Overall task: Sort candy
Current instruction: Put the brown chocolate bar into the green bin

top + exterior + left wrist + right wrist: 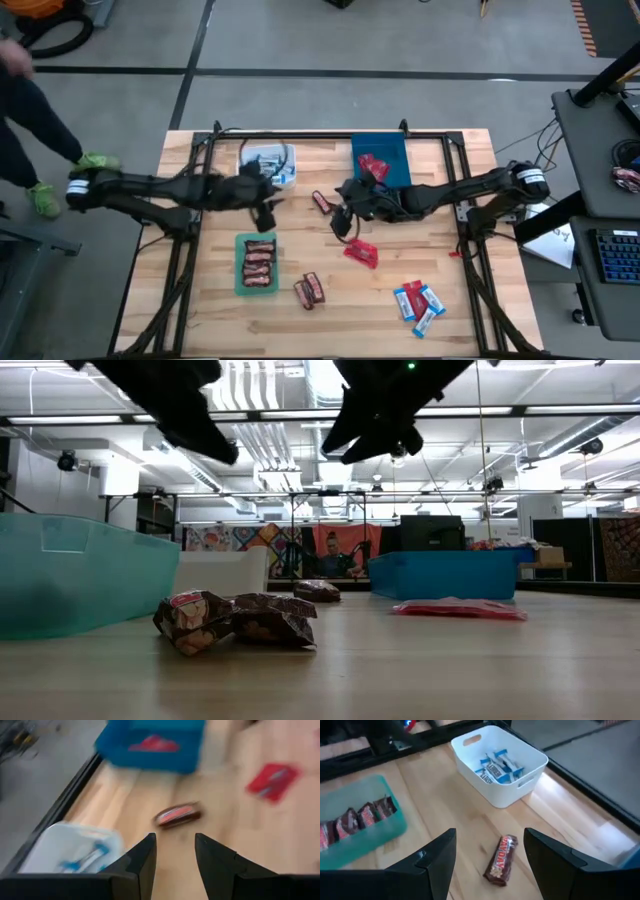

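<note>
Beyond the wooden worktop [330, 310] lies a grey shop floor, with a desk and keyboard off to one side. On the boards, the relation that matters is between the right end effector [490, 851] and a single dark maroon bar [502, 859] lying alone near the middle: in the right wrist view the bar sits directly between and just ahead of the two fingers, which stand wide apart and hold nothing. Its long axis runs roughly along the fingers rather than across the gap, so I judge a straight descent would close on its narrow sides. The right arm is the nearer one; the left end effector [175, 851] hovers just past the white bin [268, 163], fingers partly apart and empty (its own view also catches that maroon bar, farther off).

The green bin [256, 263], already holding maroon bars, lies across the worktop from the loose bar, with nothing between. A red packet [361, 252] lies near the right arm, two more maroon bars [309, 290] rest beside the green bin, and blue-and-white bars [420, 302] cluster well apart. The blue bin [390, 150] holds red packets.
</note>
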Tool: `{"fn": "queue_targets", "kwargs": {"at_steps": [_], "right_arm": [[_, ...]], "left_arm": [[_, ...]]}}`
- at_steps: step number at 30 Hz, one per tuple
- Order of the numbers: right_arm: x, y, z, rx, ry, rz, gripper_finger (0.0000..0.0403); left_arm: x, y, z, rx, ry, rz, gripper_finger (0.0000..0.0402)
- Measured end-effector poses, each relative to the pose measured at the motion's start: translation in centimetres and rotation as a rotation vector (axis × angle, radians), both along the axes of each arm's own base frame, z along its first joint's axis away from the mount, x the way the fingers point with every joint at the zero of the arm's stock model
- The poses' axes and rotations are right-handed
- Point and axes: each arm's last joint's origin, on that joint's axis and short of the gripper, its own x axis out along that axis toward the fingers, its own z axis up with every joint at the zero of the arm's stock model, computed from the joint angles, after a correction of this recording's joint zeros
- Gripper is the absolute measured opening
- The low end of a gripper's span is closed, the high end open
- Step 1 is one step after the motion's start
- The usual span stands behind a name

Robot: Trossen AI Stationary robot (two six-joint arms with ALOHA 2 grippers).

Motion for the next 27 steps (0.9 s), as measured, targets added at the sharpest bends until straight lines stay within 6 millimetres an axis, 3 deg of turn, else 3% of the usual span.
{"fn": "queue_targets", "kwargs": {"at_steps": [7,16,20,27], "right_arm": [[2.0,-1.5,-0.7,0.055,0.122,-0.011,0.0224],[5.1,-3.6,-3.0,0.135,0.288,0.033,0.0224],[6.6,-5.2,-4.4,0.248,0.307,0.080,0.0224],[8.5,-7.4,-6.8,0.286,0.353,0.015,0.0224]], "left_arm": [[-2.5,-2.3,-0.2,-0.035,-0.215,-0.098,0.0119],[-4.6,-2.3,-0.7,-0.064,-0.288,-0.087,0.0119],[-4.9,-2.2,-0.7,-0.059,-0.302,-0.090,0.0119],[-4.9,-2.2,-1.4,-0.057,-0.293,-0.090,0.0119]]}}
